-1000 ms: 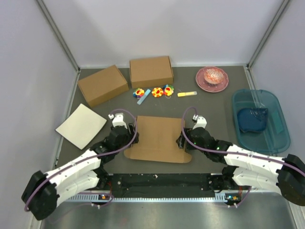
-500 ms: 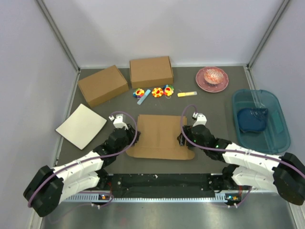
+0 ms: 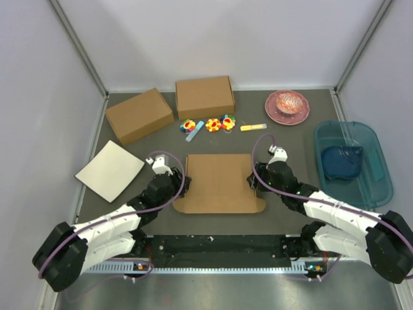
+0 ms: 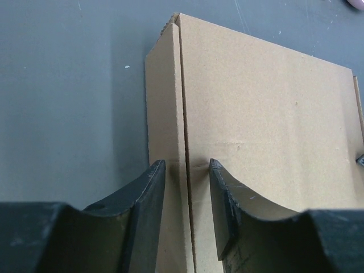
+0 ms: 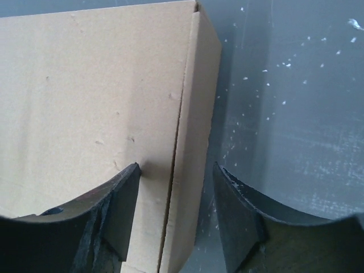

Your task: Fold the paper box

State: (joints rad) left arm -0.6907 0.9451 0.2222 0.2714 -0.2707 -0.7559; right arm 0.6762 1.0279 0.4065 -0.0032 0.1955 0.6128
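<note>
Nearest, the left gripper (image 4: 186,165) sits at the left side of the paper box (image 3: 219,184), its jaws partly apart astride the narrow side strip and its crease. Whether either pad presses the cardboard is hard to tell. The right gripper (image 5: 176,168) stands at the box's right side with its jaws wide apart, one finger over the top panel and the other over the dark table (image 3: 290,139), clasping nothing. The box lies mid-table between the two arms, a rounded flap at its near edge. Both wrist views cut off its near end, and its inside is hidden. Further left lies an off-white board (image 3: 110,170). Beyond are two formed cardboard boxes (image 3: 139,115), small coloured toys (image 3: 208,124) and a pink dish (image 3: 287,106). At the right a teal tub (image 3: 381,174) holds something dark blue, unclear.
</note>
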